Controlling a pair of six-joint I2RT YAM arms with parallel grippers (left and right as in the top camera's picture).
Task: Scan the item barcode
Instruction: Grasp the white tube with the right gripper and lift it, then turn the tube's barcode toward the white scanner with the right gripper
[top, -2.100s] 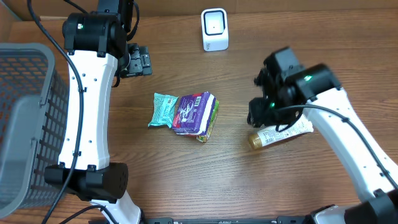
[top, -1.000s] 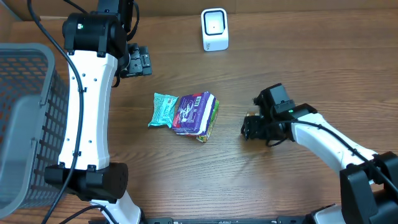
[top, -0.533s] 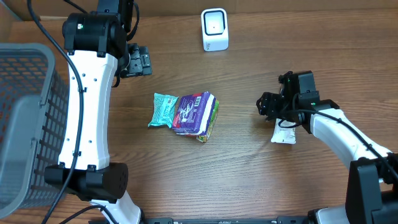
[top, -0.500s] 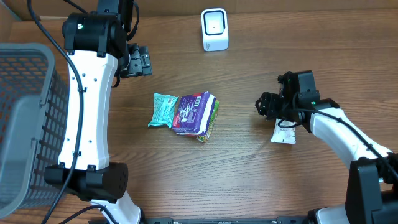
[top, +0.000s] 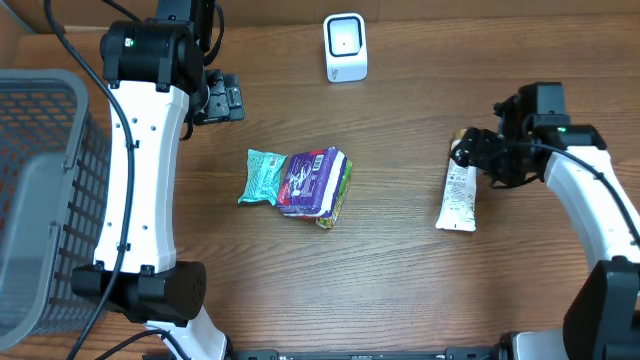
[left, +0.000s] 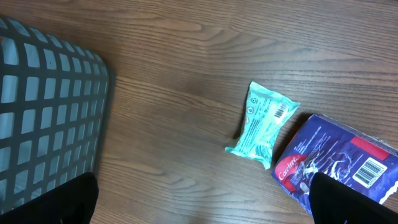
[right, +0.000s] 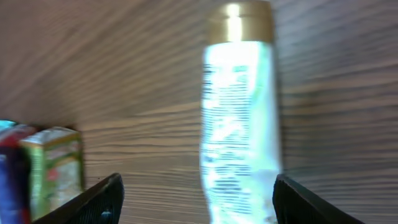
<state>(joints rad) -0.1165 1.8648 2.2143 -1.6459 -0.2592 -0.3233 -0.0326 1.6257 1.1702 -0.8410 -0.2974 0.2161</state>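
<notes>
R grip: fingers spread apart, clamped on nothing. It's at the cap end of the tube.
Tube: flat on table, gold cap pointing toward scanner's side of the table. It's well apart from scanner, off to R arm's side. Label print blurred in wrist view, can't read a barcode.
Green pack: under the snack pile, between tube and L arm, on the near side of scanner.
Purple pack: top of that pile, barcode up.
Teal pkt: touching purple pack, on the side farther from scanner.
L grip: jaws wide apart, empty, above the table left of scanner.
Basket: farthest from scanner, L edge.
</notes>
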